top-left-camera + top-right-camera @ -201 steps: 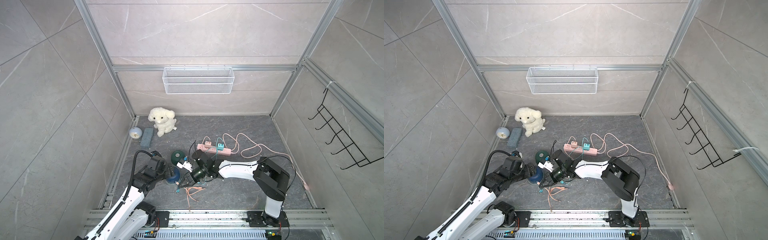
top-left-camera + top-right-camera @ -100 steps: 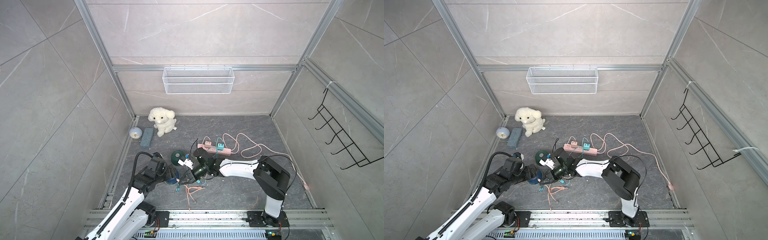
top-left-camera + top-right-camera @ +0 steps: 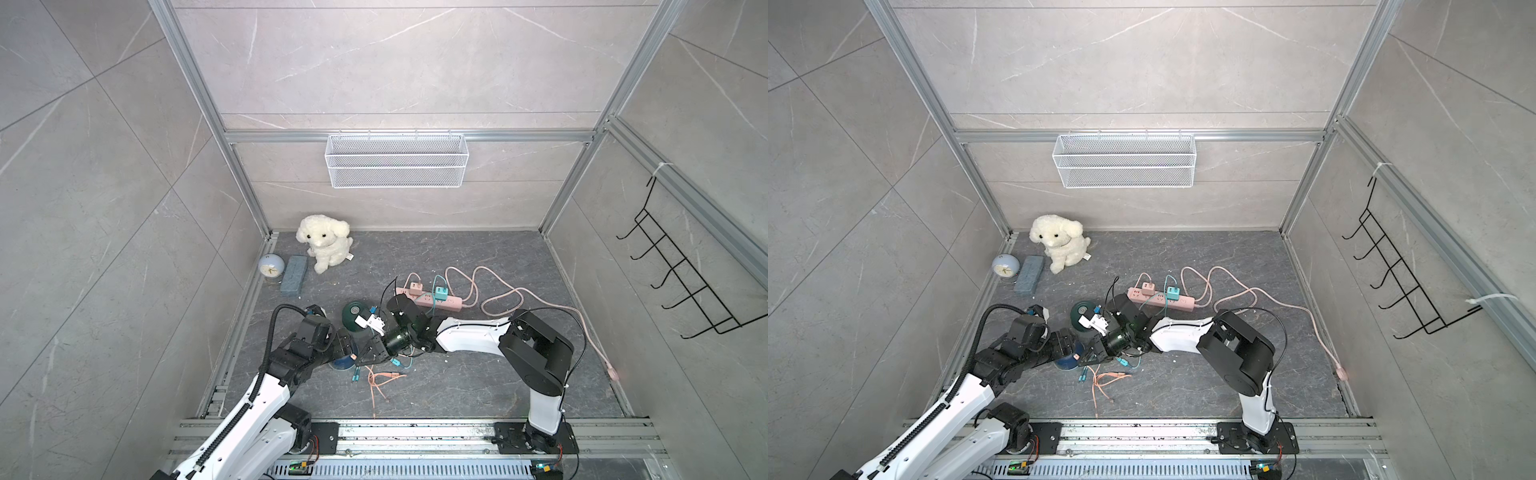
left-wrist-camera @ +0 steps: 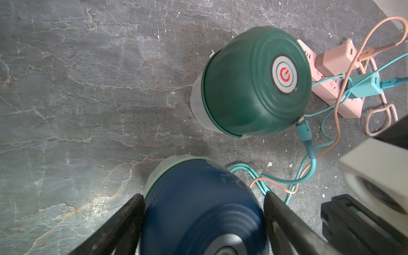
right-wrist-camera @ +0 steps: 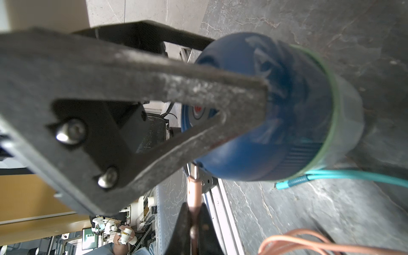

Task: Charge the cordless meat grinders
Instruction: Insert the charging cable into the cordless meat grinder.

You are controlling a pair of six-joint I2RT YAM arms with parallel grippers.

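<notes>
The dark green grinder (image 4: 242,88) looks finished: a teal cable (image 4: 303,130) is seated in its lower edge and its hub shows a red power symbol. It stands well beyond the left gripper (image 4: 203,195) fingertips. The step in hand is the dark blue grinder (image 4: 198,209). It sits between the left fingers (image 4: 132,212), which are spread wide and bear on its two flanks, holding it upright on the floor. The right gripper (image 5: 192,212) is pinched closed on the pink plug (image 5: 194,189). The plug's metal tip sticks out past the fingertips and ends just beside the grinder's top edge. No charging port is visible on the face towards the right fingers, so I judge the plug not yet inserted. The next move calls for finding the socket and lining the tip up square with it. The plug should then be pushed straight in while the left fingers brace against the push. A loose teal plug (image 5: 287,182) lies beside the base, away from the right fingertips, and could snag.
</notes>
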